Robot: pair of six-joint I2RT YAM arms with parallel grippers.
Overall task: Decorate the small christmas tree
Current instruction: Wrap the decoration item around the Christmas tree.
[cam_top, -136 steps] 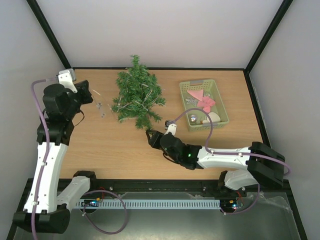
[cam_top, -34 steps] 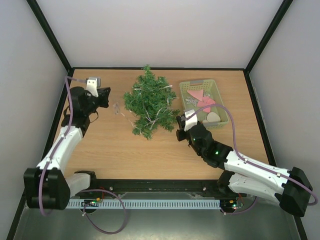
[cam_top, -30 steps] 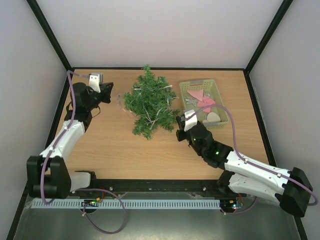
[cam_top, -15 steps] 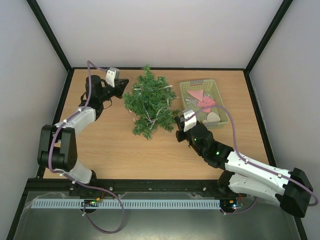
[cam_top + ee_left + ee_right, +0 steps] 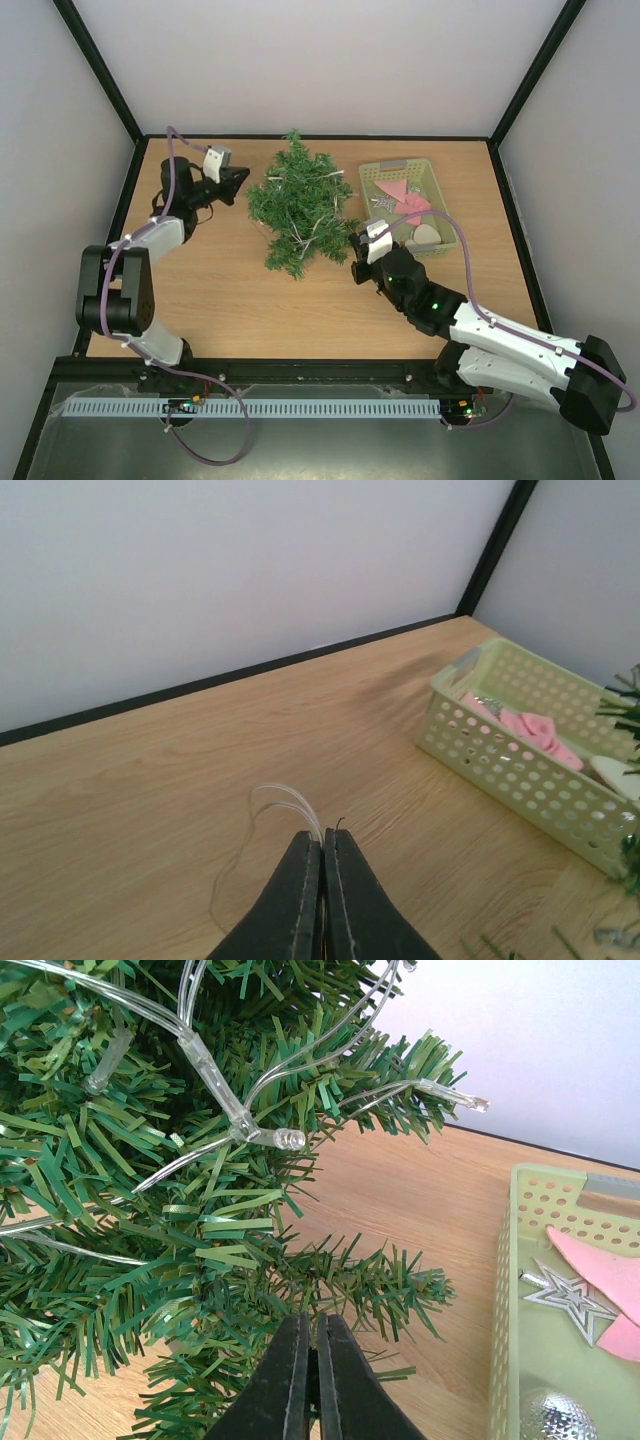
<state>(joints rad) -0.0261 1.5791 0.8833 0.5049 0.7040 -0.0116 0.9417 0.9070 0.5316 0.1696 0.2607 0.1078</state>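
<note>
White-walled booth, pale wood counter (image 5: 230,290). The small christmas tree (image 5: 300,205), a dark green bristly fir, sits mid-counter just left of a pale green perforated plastic basket (image 5: 447,215). Left tool (image 5: 322,837) is pinched closed on a thin clear wire (image 5: 287,795). Right tool (image 5: 311,1320) is closed at the tree's low branches; can't tell if it grips any.

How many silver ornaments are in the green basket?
2: a star beside the pink piece, and a ball nearer the right wrist camera. More may be hidden.
</note>
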